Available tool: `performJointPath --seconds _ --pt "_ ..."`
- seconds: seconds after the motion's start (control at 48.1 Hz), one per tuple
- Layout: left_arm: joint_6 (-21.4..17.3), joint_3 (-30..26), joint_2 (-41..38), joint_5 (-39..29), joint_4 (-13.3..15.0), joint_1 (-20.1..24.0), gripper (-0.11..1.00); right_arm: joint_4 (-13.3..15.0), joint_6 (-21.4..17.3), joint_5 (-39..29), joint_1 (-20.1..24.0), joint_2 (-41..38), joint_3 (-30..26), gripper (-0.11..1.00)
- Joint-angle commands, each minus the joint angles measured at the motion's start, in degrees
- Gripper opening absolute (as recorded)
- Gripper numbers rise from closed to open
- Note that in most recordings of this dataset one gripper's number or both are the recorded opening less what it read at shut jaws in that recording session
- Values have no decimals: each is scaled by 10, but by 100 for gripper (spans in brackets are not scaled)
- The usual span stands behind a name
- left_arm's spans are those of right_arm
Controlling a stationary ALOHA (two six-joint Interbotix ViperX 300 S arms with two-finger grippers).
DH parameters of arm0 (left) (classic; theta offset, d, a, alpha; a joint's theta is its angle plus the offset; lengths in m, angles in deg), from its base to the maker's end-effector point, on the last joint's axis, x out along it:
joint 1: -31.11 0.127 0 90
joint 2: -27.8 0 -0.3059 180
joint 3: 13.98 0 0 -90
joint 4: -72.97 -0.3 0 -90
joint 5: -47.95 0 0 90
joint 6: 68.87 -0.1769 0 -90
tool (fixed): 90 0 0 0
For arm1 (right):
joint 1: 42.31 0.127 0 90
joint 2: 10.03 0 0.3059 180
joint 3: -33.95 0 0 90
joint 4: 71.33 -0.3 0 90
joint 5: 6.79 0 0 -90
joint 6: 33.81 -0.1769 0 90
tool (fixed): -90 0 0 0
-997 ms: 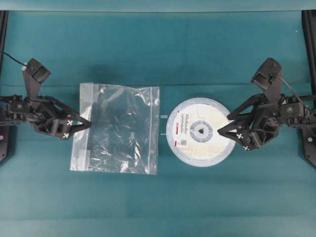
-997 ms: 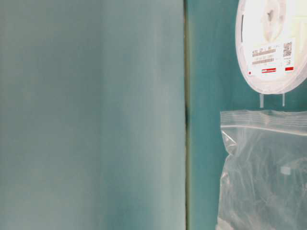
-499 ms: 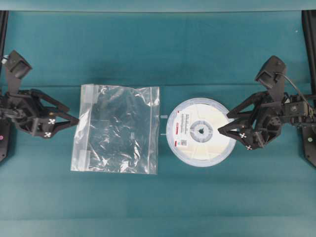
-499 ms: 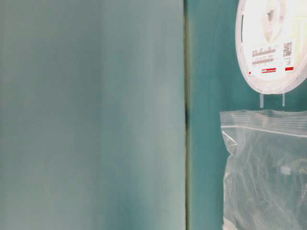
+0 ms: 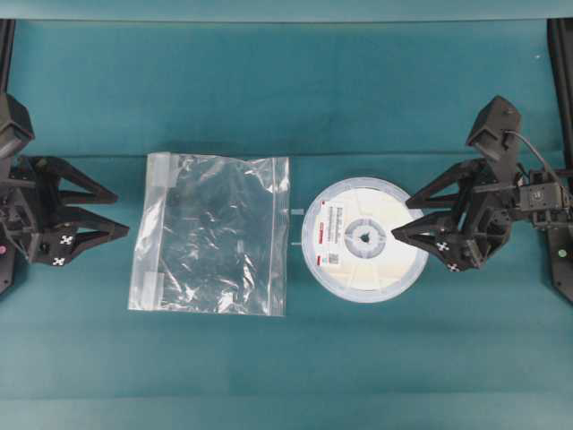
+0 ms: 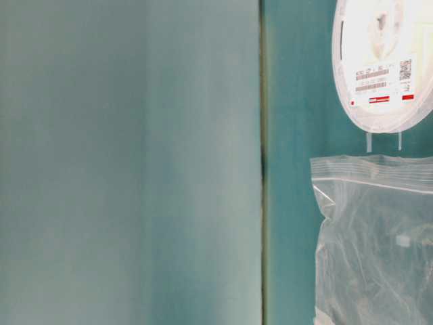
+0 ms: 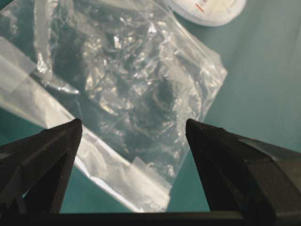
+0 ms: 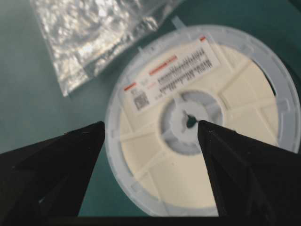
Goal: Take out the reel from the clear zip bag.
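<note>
The reel (image 5: 364, 239), a flat white-and-cream disc with a red-marked label, lies on the teal table outside the clear zip bag (image 5: 215, 235), just to its right. The bag lies flat and crinkled, its zip strip on the right side, with nothing showing inside. My left gripper (image 5: 121, 213) is open at the far left, apart from the bag's left edge. My right gripper (image 5: 401, 218) is open over the reel's right rim. The left wrist view shows the bag (image 7: 127, 84) beyond the open gripper (image 7: 133, 123). In the right wrist view the reel (image 8: 202, 117) sits under the open gripper (image 8: 150, 125).
Two small white tabs (image 5: 296, 212) lie between bag and reel. Black frame posts (image 5: 562, 54) stand at both side edges. In the table-level view a teal panel (image 6: 128, 162) fills the left, with the reel (image 6: 382, 68) and bag (image 6: 375, 237) at the right.
My left gripper has drawn back leftward, away from the bag's left edge. The right gripper has opened its jaws, still over the reel's right part. Bag and reel have not moved.
</note>
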Motion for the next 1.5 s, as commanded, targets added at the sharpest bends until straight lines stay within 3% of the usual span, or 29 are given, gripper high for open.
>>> performJointPath --seconds 0.0,0.145,0.395,0.582,0.852,1.475 --pt "-4 -19 -1 3 -2 -4 95 25 9 8 4 11 -17 90" --pt "-21 -32 0 3 -3 -22 95 84 10 9 8 29 -25 90" --pt "-117 -56 18 4 -3 -40 95 137 11 10 11 65 -34 90" --pt "-163 -63 44 4 -3 -40 95 178 35 6 24 102 -35 90" --pt "-192 -68 92 2 -3 -39 95 183 83 1 26 153 -34 90" --pt "-238 -76 125 1 -3 -40 92 182 83 -10 53 191 -31 89"
